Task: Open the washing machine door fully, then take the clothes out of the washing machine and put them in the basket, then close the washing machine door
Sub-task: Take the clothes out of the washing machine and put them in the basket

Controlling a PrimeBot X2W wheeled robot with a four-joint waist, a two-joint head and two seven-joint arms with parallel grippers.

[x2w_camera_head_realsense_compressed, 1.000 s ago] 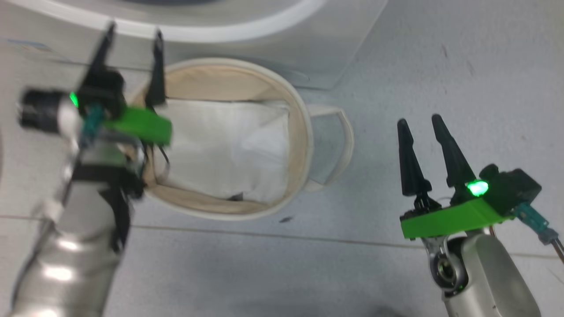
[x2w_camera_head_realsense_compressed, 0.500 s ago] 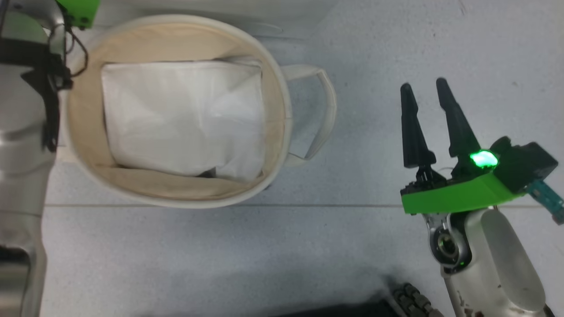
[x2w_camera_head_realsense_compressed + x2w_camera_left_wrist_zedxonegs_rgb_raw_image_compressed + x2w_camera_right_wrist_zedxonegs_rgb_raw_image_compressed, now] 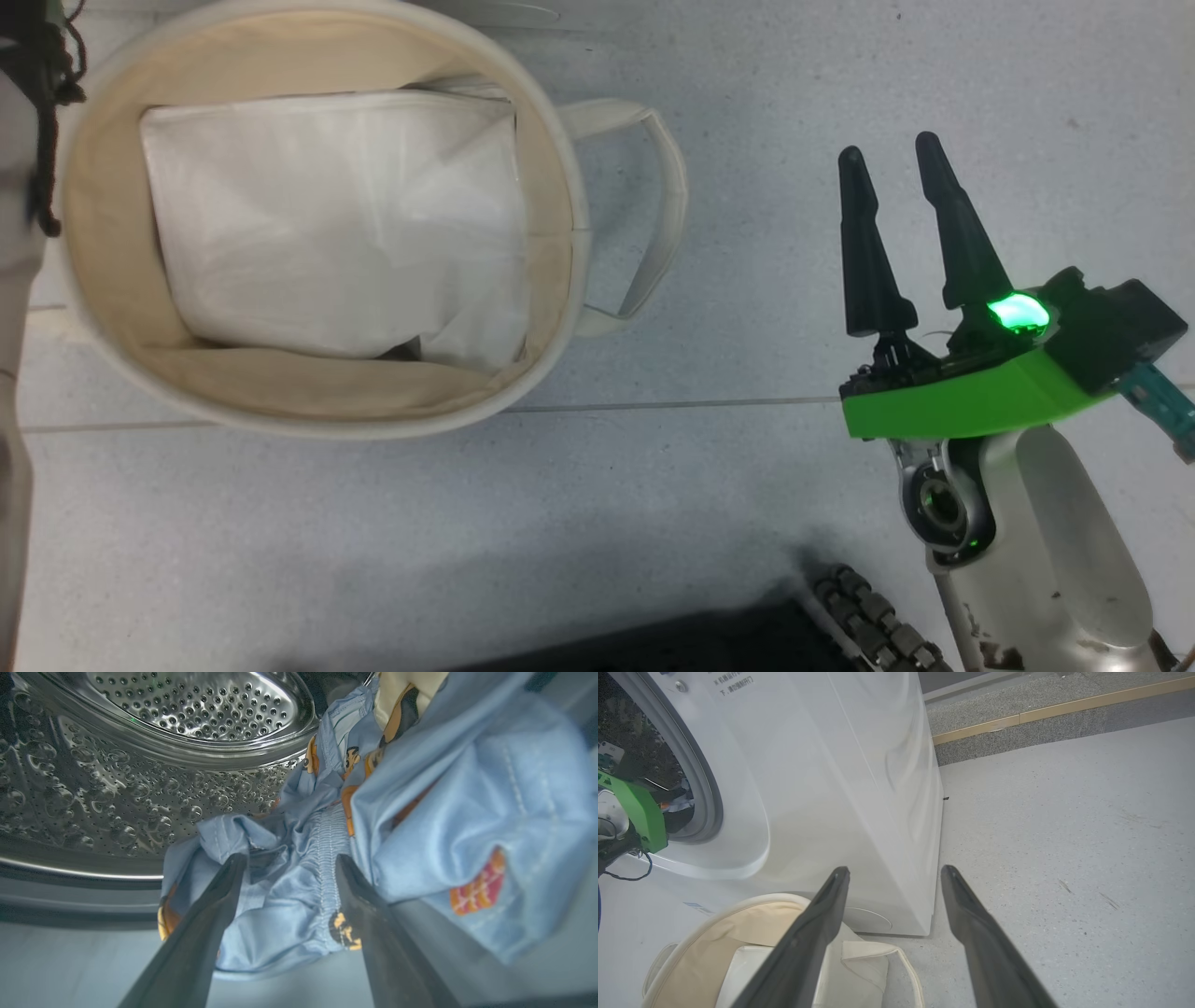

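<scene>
The left gripper (image 3: 289, 858) has moved from above the basket (image 3: 571, 215) into the washing machine (image 3: 859, 774), jaws spread astride the clothes (image 3: 467, 812) lying inside, ready to pinch; the right gripper (image 3: 888, 149) hangs released

The head camera looked almost straight down at the grey floor (image 3: 653, 523), with the basket (image 3: 308, 425) at upper left and the right gripper (image 3: 889, 149) at lower right. The left wrist camera sat very close inside the steel drum (image 3: 93, 802), facing the clothes (image 3: 289, 891) just ahead. The right wrist camera looked low and forward over the basket toward the washing machine (image 3: 822, 765), sharing the basket with the head view.
</scene>
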